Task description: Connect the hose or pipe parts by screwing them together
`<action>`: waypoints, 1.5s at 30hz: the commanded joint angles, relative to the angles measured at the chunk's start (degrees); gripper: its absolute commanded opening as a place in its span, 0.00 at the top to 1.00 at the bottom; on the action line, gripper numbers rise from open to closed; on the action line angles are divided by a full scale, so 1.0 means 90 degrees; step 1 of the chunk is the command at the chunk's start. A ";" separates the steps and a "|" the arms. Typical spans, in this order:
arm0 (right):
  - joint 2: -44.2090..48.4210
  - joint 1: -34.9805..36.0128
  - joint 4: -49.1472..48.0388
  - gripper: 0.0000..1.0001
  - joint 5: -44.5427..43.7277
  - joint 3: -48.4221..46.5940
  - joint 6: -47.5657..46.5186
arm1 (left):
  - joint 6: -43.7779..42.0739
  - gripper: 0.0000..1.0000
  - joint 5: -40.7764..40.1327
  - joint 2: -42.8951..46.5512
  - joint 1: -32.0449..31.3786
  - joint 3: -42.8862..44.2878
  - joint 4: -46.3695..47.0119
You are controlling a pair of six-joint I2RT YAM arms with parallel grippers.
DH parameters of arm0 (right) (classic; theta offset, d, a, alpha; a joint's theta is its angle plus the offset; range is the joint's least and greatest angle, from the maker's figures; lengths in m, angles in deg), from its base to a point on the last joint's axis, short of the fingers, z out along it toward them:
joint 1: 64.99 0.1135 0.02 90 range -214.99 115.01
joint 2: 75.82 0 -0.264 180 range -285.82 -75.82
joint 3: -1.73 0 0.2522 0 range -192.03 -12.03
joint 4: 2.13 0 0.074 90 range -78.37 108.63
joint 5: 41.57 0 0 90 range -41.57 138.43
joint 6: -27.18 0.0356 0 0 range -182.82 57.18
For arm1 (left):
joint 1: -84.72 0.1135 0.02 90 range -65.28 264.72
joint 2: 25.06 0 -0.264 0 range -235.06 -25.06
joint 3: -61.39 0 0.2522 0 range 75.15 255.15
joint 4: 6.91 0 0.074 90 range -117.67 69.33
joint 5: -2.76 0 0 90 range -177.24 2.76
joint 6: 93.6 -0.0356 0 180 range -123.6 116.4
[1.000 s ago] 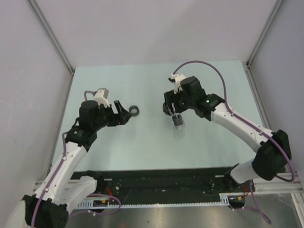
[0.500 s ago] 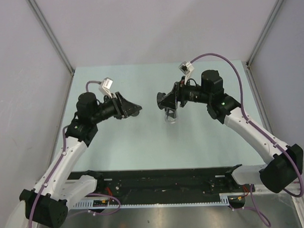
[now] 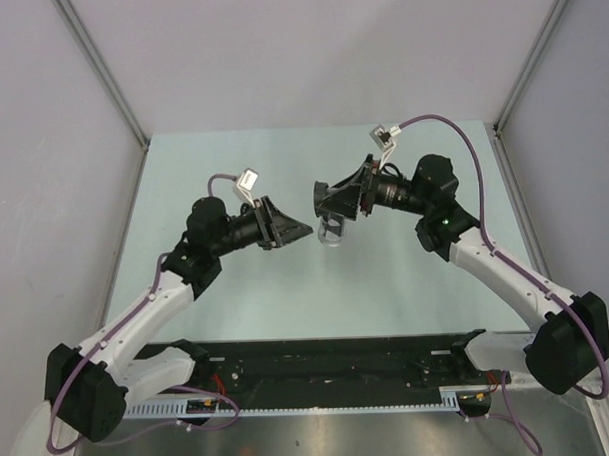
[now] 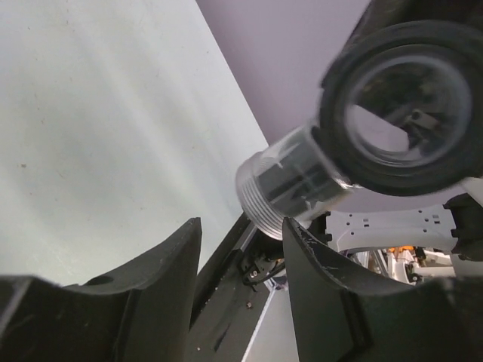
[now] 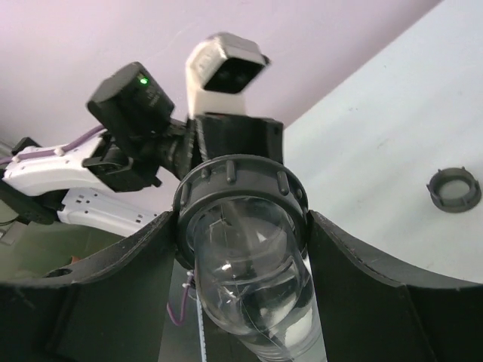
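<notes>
Right gripper [image 3: 329,205], level above mid-table [image 3: 232,170], clamps the ribbed cylinder [image 3: 332,233]; left gripper [image 3: 307,229] (parted, empty) faces it. Black nut [image 5: 453,190] lies below.

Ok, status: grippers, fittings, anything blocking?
Right gripper shut on the ribbed fitting, aloft. Left gripper open, empty, facing it. Black nut lying loose on table. Nothing between them.

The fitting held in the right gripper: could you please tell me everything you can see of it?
The fitting is a stubby see-through cylinder, plastic by the look, with fine ribs around one end and a black ridged collar at the other. The right gripper clamps it by the collar, lifted off the table, with the clear body sticking out beyond the fingers. Nothing else appears to touch it; the left gripper stands open and empty just short of the ribbed end.
</notes>
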 commanded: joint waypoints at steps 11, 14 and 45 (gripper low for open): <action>0.0518 0.0177 -0.1713 0.49 -0.0108 0.0362 0.0789 | 0.0393 0.48 -0.0916 -0.0478 -0.1006 0.0168 0.0874; 0.0596 0.0177 -0.1694 0.50 -0.0157 0.0391 0.0760 | 0.0354 0.48 -0.0965 -0.0566 -0.1065 0.0188 0.0884; 0.2715 -0.0037 0.2398 0.51 -0.2081 0.0968 -0.2335 | -0.4870 0.09 -0.4559 -0.5809 0.0400 0.5274 -0.5220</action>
